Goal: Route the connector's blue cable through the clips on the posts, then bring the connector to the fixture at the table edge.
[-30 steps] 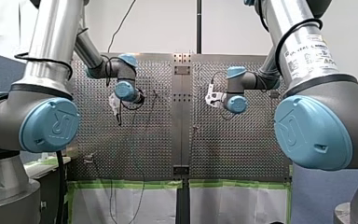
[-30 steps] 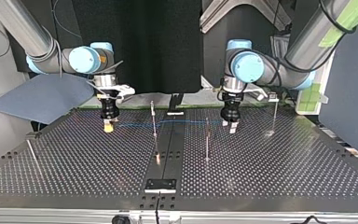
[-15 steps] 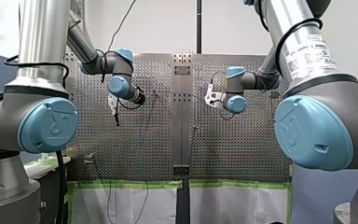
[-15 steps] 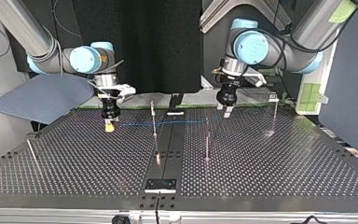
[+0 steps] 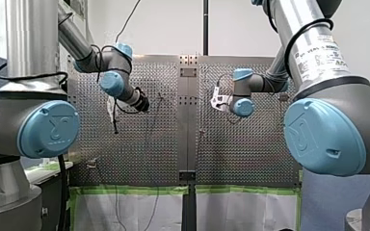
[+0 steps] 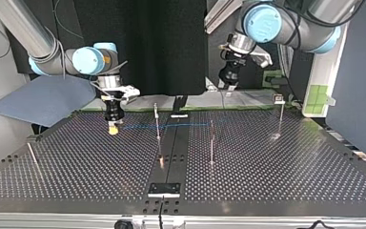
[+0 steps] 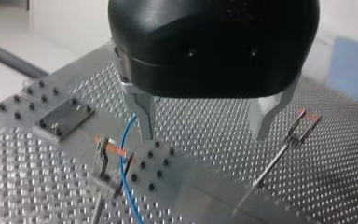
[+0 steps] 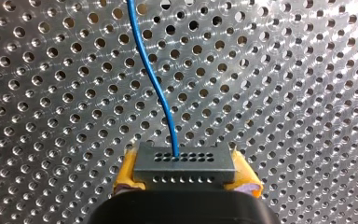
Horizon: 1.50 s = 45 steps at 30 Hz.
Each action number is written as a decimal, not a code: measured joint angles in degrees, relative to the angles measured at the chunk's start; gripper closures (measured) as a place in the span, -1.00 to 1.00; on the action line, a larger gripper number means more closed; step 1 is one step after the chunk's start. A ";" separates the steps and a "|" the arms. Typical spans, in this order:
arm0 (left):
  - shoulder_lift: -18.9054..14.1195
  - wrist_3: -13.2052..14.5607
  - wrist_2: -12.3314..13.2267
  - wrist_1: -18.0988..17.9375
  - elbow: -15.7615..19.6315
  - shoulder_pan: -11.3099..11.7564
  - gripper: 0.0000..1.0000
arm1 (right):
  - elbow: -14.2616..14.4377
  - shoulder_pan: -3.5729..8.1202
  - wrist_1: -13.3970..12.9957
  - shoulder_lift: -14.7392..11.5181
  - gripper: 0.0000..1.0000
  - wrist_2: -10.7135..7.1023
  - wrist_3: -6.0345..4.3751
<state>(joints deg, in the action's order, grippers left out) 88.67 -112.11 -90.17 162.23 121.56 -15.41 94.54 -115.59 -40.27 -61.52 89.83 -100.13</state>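
The perforated metal surface (image 6: pixel 276 171) has a plain strip down its middle, and a dark fixture plate (image 6: pixel 164 189) sits at its near edge in the top view. Behind it hangs a black screen (image 6: pixel 143 43). A blue-grey sheet (image 6: pixel 43 98) lies off the top view's left corner.

My right pincer (image 6: pixel 113 129) hangs low over the surface near its far edge. Its yellow pads (image 8: pixel 127 172) are clamped on the grey connector (image 8: pixel 184 163). The blue cable (image 6: pixel 171 126) leaves the connector's face and runs level past the first post (image 6: pixel 157 125) toward the second post (image 6: pixel 212 143). These two thin posts stand between the pincers.

In the left wrist view the cable crosses an orange-tipped clip (image 7: pixel 109 147). Whether it is seated there I cannot tell. A third post (image 6: pixel 280 114) stands further toward the top view's right, and a leaning rod (image 6: pixel 32 157) near its left edge.

My left pincer (image 7: pixel 204 134) is raised well above the surface, its metal fingers spread and holding nothing.
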 joint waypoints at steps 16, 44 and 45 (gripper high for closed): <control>0.86 7.15 -5.94 -4.13 -5.11 -6.04 -1.00 | 0.00 0.35 -0.26 0.20 1.00 0.09 -0.17; 9.94 15.22 -19.49 -0.96 -14.32 -15.20 -1.00 | 0.00 0.41 -0.19 0.66 1.00 0.01 -0.18; 9.94 14.92 -19.86 -0.84 -14.32 -15.08 -1.00 | 0.00 0.41 -0.19 0.68 1.00 0.01 -0.17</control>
<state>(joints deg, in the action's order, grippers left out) 98.62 -97.19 -110.03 161.38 107.24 -30.49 94.54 -115.18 -40.46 -60.84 89.84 -100.30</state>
